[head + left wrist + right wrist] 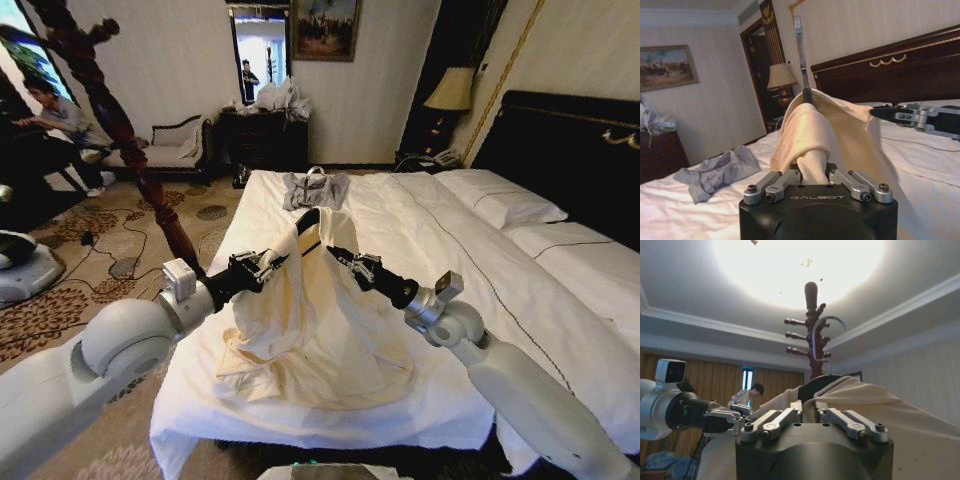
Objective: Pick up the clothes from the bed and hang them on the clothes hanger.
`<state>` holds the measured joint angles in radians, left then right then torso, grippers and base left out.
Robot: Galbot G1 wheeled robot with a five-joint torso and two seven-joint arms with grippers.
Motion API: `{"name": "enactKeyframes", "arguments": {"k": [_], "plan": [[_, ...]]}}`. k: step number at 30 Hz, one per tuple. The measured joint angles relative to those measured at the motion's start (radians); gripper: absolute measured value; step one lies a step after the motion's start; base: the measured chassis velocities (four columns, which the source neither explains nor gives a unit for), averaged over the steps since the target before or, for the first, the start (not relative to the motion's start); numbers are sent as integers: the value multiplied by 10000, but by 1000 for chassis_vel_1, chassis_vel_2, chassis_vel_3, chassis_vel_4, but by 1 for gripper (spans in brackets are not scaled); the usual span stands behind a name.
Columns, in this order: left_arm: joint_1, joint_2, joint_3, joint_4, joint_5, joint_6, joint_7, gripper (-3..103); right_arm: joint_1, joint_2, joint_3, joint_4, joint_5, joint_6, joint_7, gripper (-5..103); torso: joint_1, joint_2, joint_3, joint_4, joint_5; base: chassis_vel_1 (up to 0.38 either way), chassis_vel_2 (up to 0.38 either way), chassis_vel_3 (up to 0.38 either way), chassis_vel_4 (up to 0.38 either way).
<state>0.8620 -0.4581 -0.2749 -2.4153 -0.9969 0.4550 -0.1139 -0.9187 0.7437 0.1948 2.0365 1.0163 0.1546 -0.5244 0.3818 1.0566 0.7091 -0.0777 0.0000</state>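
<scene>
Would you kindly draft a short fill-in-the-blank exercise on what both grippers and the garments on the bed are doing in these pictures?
1. The left gripper and right gripper together hold up the cream ____, draped over the black clothes hanger.
2. The garment's lower part rests on the ____ with white sheets.
3. Farther up the sheets, beyond the hanger, lies a crumpled ____ garment.
4. The coat stand rises on the robot's ____ side.

Missing words: clothes; bed; grey; left

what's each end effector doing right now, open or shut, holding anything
Left end effector: shut on the clothes, lifted above the bed.
Right end effector: shut on the clothes, by the clothes hanger.
</scene>
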Motion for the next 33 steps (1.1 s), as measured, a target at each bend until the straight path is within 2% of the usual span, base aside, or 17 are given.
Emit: {"name": "enactKeyframes", "arguments": {"k": [1,3,7,9,11,12,13,16,19,22,24,27,28,33], "plan": [[-36,-4,-21,24,2,-30,-20,19,0,12,-19,-28,5,145,41,17,0,0,0,0,0,0,0,0,0],[-53,-6,-31,36,2,-46,-30,19,0,20,-28,-45,21,217,100,17,0,0,0,0,0,0,0,0,0],[-136,2,-109,122,48,-100,-53,19,-30,76,-17,-147,451,639,657,38,0,-1,1,0,0,0,0,0,0],[-171,6,-134,158,82,-125,-56,19,-45,83,14,-177,559,697,668,38,0,0,0,0,0,0,0,0,0],[-292,16,-209,295,174,-209,-69,19,-92,104,114,-247,667,786,653,50,0,0,0,0,0,0,0,0,0],[-292,16,-209,295,174,-209,-69,19,-92,104,114,-247,667,786,653,50,0,0,0,0,0,0,0,0,0],[-382,34,-324,432,204,-273,-74,19,-115,144,197,-296,685,818,663,61,0,0,1,-1,0,0,0,0,0],[-474,58,-494,628,213,-339,-74,19,-116,210,305,-369,708,841,698,66,1,0,1,0,0,0,0,0,0],[-695,133,-903,1234,201,-419,-80,19,-142,278,399,-632,662,918,749,82,0,-1,0,0,-1,0,0,0,0],[-816,170,-1017,1528,179,-421,-134,19,-203,286,398,-701,565,947,747,88,1,0,1,0,0,0,0,0,0],[-1356,249,-1053,2336,31,-421,-213,19,-273,355,380,-780,418,969,734,97,0,-1,1,0,-1,0,0,0,0],[-1688,283,-1027,2785,-116,-422,-223,19,-274,408,353,-827,340,969,733,99,0,0,1,0,-1,0,0,0,0],[-2069,304,-946,3333,-314,-446,-205,19,-262,450,322,-881,232,969,727,100,0,0,1,1,0,0,0,0,0],[-2859,407,-728,4630,-879,-563,302,19,-193,494,184,-1008,69,969,632,100,1,-1,1,0,-2,0,0,0,0]]}}
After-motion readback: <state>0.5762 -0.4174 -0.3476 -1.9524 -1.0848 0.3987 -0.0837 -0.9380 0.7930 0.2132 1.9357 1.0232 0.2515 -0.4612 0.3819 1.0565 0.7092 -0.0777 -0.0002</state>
